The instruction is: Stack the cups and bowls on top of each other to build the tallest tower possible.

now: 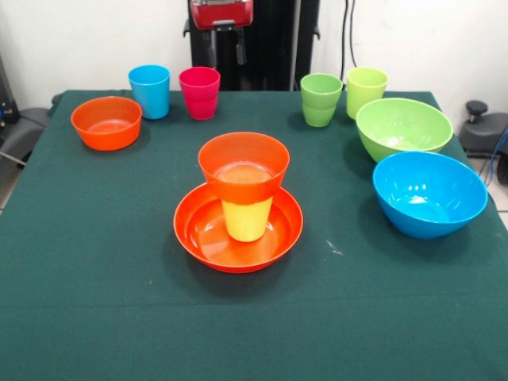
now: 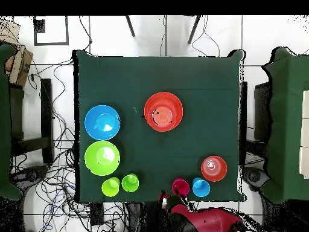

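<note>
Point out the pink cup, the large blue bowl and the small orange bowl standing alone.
pink cup [image 1: 199, 94], front view, on its outer wall.
large blue bowl [image 1: 429, 194], front view, on its inner surface.
small orange bowl [image 1: 106, 123], front view, on its inner wall.

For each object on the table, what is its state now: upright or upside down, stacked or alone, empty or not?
Wide orange plastic bowl: upright, tower base.
Yellow plastic cup: upside down in the wide bowl.
Small orange bowl: upright on the yellow cup.
Second small orange bowl: upright, alone, empty.
Sky blue cup: upright, alone.
Pink cup: upright, alone.
Two green cups: upright, unstacked.
Lime green bowl: upright, empty.
Large blue bowl: upright, empty.
Pincer: drawn back, holds nothing.
</note>
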You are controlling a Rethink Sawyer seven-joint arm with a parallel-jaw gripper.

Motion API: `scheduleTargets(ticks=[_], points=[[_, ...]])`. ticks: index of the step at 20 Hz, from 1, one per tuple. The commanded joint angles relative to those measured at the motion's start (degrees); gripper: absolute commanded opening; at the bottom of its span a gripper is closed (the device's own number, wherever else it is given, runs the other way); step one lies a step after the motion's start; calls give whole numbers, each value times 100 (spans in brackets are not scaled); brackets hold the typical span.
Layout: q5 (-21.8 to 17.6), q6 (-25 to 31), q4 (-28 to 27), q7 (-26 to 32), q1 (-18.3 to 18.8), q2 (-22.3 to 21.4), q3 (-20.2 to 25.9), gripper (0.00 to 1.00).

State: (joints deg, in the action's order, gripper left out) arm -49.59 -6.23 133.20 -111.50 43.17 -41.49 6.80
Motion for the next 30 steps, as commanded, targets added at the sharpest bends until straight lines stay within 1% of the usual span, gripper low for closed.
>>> scheduleTargets(ticks=[1, 10, 15, 18, 20, 21, 23, 27, 30], points=[[171, 562, -754, -266, -211, 258, 548, 100], [243, 971, -729, -16, 97, 50, 912, 100], [231, 1080, -787, 46, 115, -100, 881, 100], [129, 917, -873, -108, -163, -201, 534, 100], [41, 715, -925, -266, -457, -264, 168, 100], [75, 745, -943, -288, -496, -282, 150, 100], [41, 541, -985, -380, -700, -291, -89, 100], [65, 435, -1051, -416, -759, -166, -160, 100], [64, 242, -1176, -495, -921, 42, -359, 100]])
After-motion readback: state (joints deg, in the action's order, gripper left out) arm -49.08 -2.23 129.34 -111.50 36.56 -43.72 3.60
